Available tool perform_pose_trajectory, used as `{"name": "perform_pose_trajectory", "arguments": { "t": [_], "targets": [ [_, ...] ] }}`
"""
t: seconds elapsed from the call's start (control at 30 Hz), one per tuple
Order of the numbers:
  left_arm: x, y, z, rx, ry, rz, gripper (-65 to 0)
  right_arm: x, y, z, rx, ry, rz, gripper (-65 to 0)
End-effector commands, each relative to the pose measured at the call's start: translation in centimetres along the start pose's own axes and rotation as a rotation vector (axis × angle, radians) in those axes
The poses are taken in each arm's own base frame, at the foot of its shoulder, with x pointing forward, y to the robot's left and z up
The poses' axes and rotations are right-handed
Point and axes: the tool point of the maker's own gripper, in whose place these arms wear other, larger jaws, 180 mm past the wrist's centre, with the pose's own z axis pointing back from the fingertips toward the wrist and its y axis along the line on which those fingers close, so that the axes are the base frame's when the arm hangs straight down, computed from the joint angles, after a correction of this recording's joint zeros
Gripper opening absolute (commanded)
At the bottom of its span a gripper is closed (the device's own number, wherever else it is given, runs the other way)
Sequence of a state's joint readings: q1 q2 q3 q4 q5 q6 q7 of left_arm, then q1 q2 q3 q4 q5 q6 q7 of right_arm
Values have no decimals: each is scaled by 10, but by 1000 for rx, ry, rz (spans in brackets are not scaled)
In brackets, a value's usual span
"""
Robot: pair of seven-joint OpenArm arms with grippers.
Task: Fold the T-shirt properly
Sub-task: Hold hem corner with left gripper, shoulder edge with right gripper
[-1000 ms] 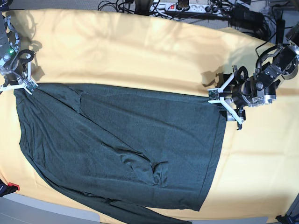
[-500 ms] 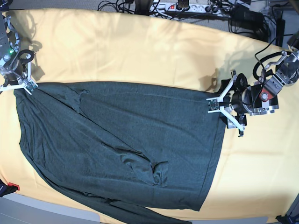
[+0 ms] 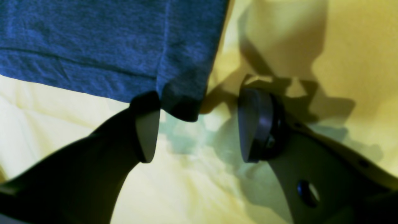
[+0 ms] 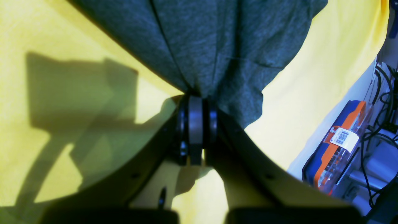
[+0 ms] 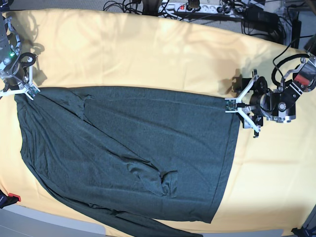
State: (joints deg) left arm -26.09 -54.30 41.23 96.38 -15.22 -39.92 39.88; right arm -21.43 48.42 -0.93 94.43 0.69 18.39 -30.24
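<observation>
My left gripper (image 3: 199,124) has backed off the T-shirt (image 5: 133,148) hem corner, jaws wide, apparently empty; right gripper (image 4: 196,124) stays clamped on cloth. Fold pending.

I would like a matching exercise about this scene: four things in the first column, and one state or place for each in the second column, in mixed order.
Column one:
1. left hand
2. right hand
3. dark green-grey knit T-shirt
4. yellow cloth table cover

Column two:
A. shut on the shirt's fabric
B. lies spread flat
C. open beside the hem corner
D. lies under the garment

Pairs: 1-C, 2-A, 3-B, 4-D
</observation>
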Motion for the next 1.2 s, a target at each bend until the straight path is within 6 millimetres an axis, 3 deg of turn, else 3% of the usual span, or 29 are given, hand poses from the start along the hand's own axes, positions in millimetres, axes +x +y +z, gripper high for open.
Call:
{"name": "perform_pose_trajectory", "arguments": {
  "t": [0.0,0.23,0.6,1.03,1.1,1.17],
  "targets": [
    [2,15,8,45,-19,8,-260,0,-16,3,-39,4,14,-650],
    [18,35,1,149,-37,47,-260,-1,-16,3,-38,5,14,-650],
    [23,34,6,77,-26,45,-260,-1,-16,3,-39,8,13,-650],
    [9,36,2,82,24,35,-261,-1,-16,3,-39,9,13,-650],
    [3,33,0,57,32,29,-292,-1,-16,3,-39,8,13,-650],
    [0,33,-3,54,24,43,-414,-1,-16,3,-39,8,13,-650]
  ]
}}
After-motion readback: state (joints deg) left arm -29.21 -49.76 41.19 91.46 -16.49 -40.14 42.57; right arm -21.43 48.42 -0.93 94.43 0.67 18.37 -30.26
